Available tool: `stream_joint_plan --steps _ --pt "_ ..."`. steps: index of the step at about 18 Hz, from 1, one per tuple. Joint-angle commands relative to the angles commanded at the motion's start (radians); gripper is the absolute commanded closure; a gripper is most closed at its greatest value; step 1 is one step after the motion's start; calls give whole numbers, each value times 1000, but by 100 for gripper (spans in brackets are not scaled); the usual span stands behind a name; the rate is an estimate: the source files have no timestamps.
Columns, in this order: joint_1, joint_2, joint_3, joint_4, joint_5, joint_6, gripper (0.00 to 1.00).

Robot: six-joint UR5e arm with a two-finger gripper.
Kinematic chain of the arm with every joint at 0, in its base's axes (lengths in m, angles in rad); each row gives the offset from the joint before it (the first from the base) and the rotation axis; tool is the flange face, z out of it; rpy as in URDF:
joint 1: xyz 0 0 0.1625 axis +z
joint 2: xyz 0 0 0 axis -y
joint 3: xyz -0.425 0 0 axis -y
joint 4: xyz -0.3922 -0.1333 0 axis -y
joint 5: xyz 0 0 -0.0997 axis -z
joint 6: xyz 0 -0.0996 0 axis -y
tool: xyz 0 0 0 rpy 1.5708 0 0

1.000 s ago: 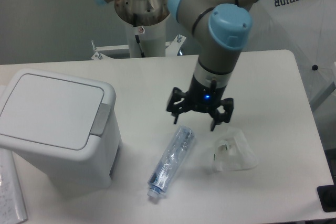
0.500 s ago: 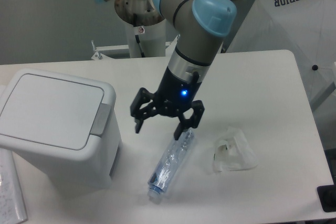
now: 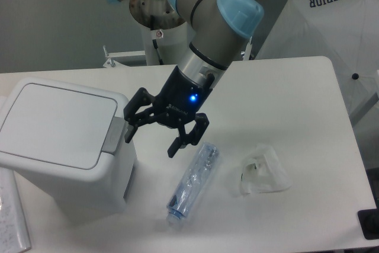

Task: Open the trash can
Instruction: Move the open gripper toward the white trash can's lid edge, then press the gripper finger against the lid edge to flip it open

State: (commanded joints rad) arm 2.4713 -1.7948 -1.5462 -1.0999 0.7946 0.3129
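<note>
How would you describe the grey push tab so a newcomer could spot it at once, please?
Find the white trash can at the table's left. On its right rim, beside the lid, sits the tab, near the open gripper. It is the bin's only grey part.

— How is the arm finished?
— Grey tubular links are seen, capped in light blue at the joints.
— And nearer the trash can?
— A black gripper with angular black fingers is fitted; a small blue light is lit on its body.

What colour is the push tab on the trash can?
Grey, on the white trash can; the push tab shows in the fixed camera view.
</note>
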Motion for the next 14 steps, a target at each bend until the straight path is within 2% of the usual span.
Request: stream_joint_plan --steps 14 --pt "-5 -6 -28 6 8 11 0"
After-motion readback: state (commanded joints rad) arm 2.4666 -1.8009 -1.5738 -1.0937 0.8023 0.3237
